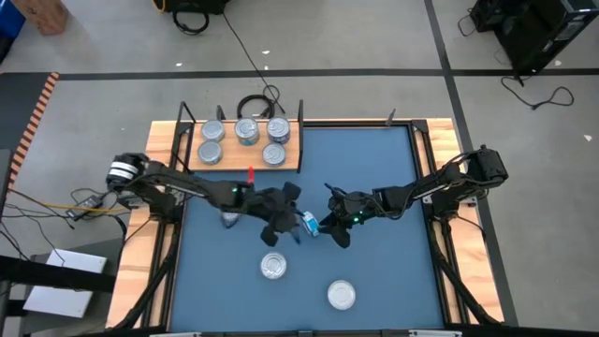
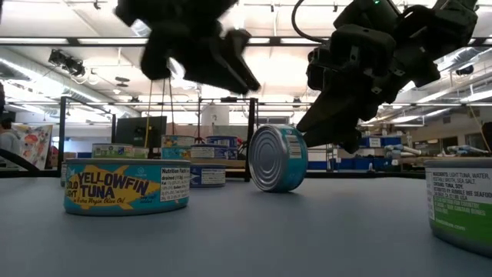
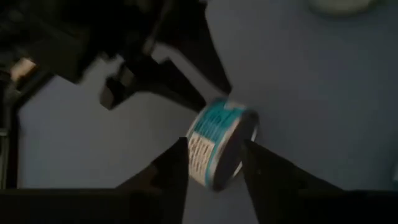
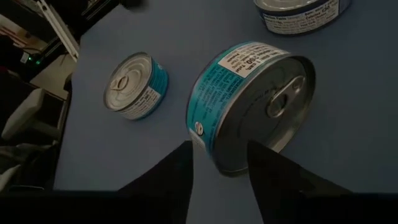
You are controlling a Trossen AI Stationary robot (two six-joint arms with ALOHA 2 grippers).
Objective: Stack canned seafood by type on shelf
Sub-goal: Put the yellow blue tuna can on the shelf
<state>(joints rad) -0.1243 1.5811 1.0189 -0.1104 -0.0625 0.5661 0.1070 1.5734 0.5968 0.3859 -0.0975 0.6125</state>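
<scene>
A teal-labelled tin [image 1: 309, 223] [image 2: 278, 158] [image 3: 221, 149] [image 4: 255, 106] stands on its edge on the blue mat, mid-table. My right gripper [image 1: 328, 225] [image 2: 330, 135] [image 4: 219, 149] comes at it from the right and is opening to release it. My left gripper [image 1: 288, 217] [image 2: 238, 73] [image 3: 214, 148] is open and hovers above the tin from the left, its fingers on either side without touching. The wooden shelf [image 1: 243, 163] lies at the far left with several tins [image 1: 246, 131] standing on it. My right gripper is opening across the teal tin's thickness, one finger at the pull-tab lid [image 4: 261, 134] and one at the base side. The fingers slant down from the table's right. The tin stands upright on its rim [image 2: 278, 189], which rests on the mat.
A yellowfin tuna tin [image 1: 273, 266] [image 2: 127, 185] and a green-labelled tin [image 1: 342, 295] [image 2: 461, 204] lie flat near the front edge. A dark-blue-labelled tin [image 1: 229, 219] [image 4: 135, 85] lies flat under the left arm. Black posts [image 1: 301, 110] stand at the shelf's ends.
</scene>
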